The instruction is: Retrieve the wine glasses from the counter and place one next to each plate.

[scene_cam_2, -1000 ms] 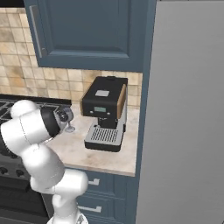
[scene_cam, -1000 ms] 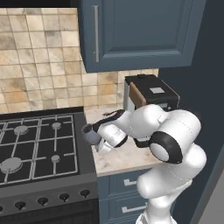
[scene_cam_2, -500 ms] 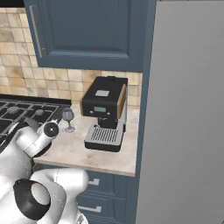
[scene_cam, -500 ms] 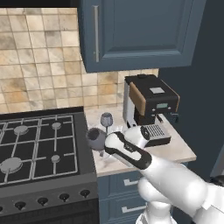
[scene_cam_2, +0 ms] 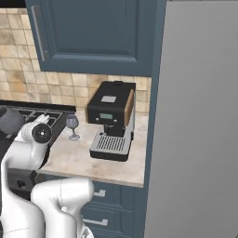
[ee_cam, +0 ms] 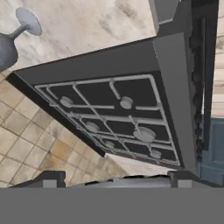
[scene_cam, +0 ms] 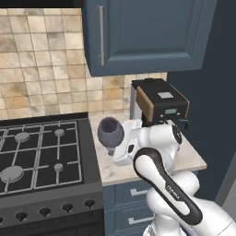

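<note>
My gripper (scene_cam: 116, 140) is shut on the bowl of the large wine glass (scene_cam: 109, 130), which hangs upright in the air over the seam between stove and counter (scene_cam: 188, 157). The same dark bowl (scene_cam_2: 9, 122) appears at the left edge of the right base view, beside my wrist. In the hand view my gripper (ee_cam: 116, 178) stands wide, with a grey curved bowl edge between the fingertips (ee_cam: 48, 179). The smaller wine glass (scene_cam_2: 72, 124) stands on the counter (scene_cam_2: 79, 158) left of the coffee machine; its foot (ee_cam: 28, 21) rests on the stone. The plates are out of view.
A black coffee machine (scene_cam: 159, 103) stands at the back right of the counter. The gas stove (scene_cam: 41, 147) adjoins the counter on the left. A blue wall cabinet (scene_cam: 147, 32) hangs overhead. A tall grey panel (scene_cam_2: 200, 116) closes the right side, and drawers (scene_cam_2: 111, 200) lie below.
My arm has folded back toward the base, carrying the large glass up from the counter and closer to the cameras. The smaller glass stands where it was.
</note>
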